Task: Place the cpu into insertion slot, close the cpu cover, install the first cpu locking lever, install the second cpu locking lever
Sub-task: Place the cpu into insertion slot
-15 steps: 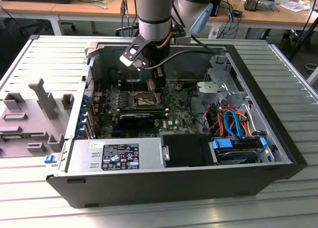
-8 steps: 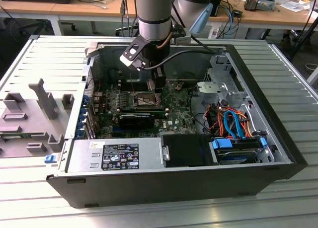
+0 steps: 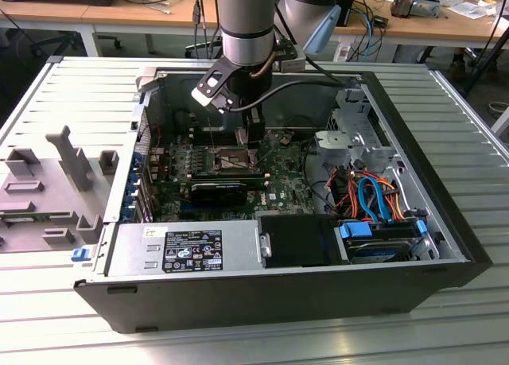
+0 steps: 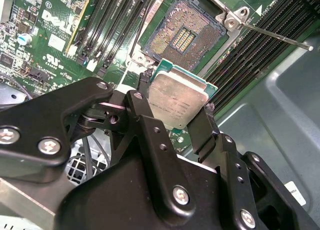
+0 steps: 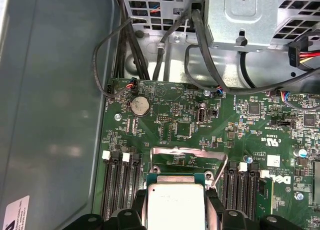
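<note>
My gripper (image 4: 175, 103) is shut on the cpu (image 4: 177, 95), a flat square chip with a dull silver top and a green edge, clamped between two black fingers (image 4: 142, 112). The chip hangs just above and beside the insertion slot (image 4: 182, 37), which lies open with its gold contact field bare. In the first wrist view the cpu (image 5: 176, 205) sits between the fingertips, and the cpu cover (image 5: 187, 151), a thin silver frame, stands raised beyond it. A thin locking lever (image 4: 272, 35) sticks out unlatched beside the socket. In the exterior view the gripper (image 3: 254, 138) hovers over the socket (image 3: 225, 160).
Long black memory slots (image 4: 112, 19) flank the socket on both sides. Inside the case stand a black block (image 3: 219, 192), a silver drive cage (image 3: 358, 134), orange and blue cables (image 3: 372, 196) and the power supply (image 3: 183, 250). Grey fixtures (image 3: 48, 182) lie at the exterior view's left.
</note>
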### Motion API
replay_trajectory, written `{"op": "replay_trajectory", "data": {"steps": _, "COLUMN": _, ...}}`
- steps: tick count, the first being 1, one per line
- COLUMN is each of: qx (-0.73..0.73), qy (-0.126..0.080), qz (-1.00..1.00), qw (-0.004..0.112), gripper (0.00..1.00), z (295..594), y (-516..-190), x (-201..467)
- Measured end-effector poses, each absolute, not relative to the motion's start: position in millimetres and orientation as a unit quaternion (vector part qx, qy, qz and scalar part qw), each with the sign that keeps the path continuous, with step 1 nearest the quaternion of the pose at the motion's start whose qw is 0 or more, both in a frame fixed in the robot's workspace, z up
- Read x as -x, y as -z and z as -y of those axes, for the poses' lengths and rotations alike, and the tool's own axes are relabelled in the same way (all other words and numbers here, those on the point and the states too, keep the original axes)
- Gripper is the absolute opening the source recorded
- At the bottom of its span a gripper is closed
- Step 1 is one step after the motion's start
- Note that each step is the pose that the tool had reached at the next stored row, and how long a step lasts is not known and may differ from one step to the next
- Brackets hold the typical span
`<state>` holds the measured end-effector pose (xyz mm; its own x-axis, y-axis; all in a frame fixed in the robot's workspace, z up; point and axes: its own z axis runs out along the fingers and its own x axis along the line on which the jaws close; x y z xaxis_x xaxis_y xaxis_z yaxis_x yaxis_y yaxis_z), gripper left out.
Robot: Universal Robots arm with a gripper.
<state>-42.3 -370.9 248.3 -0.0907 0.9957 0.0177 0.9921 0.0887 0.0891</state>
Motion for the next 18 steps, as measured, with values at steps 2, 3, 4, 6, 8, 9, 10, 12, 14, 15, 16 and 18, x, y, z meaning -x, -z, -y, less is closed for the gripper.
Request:
{"op": "replay_trajectory", "data": {"steps": 2, "qx": -0.674, "qy": -0.039, "qz": -0.737, "qw": 0.024, "gripper": 0.55, "z": 370.8, "y": -248.3, "x": 42.3}}
{"op": "replay_trajectory", "data": {"steps": 3, "qx": -0.674, "qy": -0.039, "qz": -0.737, "qw": 0.024, "gripper": 0.55, "z": 370.9, "y": -248.3, "x": 42.3}}
{"op": "replay_trajectory", "data": {"steps": 4, "qx": -0.675, "qy": -0.039, "qz": -0.737, "qw": 0.024, "gripper": 0.55, "z": 370.8, "y": -248.2, "x": 42.3}}
{"op": "replay_trajectory", "data": {"steps": 6, "qx": -0.675, "qy": -0.039, "qz": -0.736, "qw": 0.024, "gripper": 0.55, "z": 370.9, "y": -248.2, "x": 42.3}}
{"op": "replay_trajectory", "data": {"steps": 8, "qx": -0.676, "qy": -0.039, "qz": -0.736, "qw": 0.024, "gripper": 0.55, "z": 370.8, "y": -248.2, "x": 42.3}}
{"op": "replay_trajectory", "data": {"steps": 9, "qx": -0.676, "qy": -0.039, "qz": -0.736, "qw": 0.024, "gripper": 0.55, "z": 370.8, "y": -248.1, "x": 42.3}}
{"op": "replay_trajectory", "data": {"steps": 10, "qx": -0.676, "qy": -0.039, "qz": -0.736, "qw": 0.024, "gripper": 0.55, "z": 370.9, "y": -248.1, "x": 42.3}}
{"op": "replay_trajectory", "data": {"steps": 12, "qx": -0.676, "qy": -0.039, "qz": -0.735, "qw": 0.024, "gripper": 0.55, "z": 370.9, "y": -248.1, "x": 42.3}}
{"op": "replay_trajectory", "data": {"steps": 14, "qx": -0.677, "qy": -0.039, "qz": -0.735, "qw": 0.024, "gripper": 0.55, "z": 370.8, "y": -248.1, "x": 42.3}}
{"op": "replay_trajectory", "data": {"steps": 15, "qx": -0.677, "qy": -0.039, "qz": -0.735, "qw": 0.024, "gripper": 0.55, "z": 370.8, "y": -248.0, "x": 42.3}}
{"op": "replay_trajectory", "data": {"steps": 16, "qx": -0.677, "qy": -0.039, "qz": -0.735, "qw": 0.024, "gripper": 0.55, "z": 370.8, "y": -248.0, "x": 42.3}}
{"op": "replay_trajectory", "data": {"steps": 18, "qx": -0.677, "qy": -0.039, "qz": -0.734, "qw": 0.024, "gripper": 0.55, "z": 370.9, "y": -248.0, "x": 42.3}}
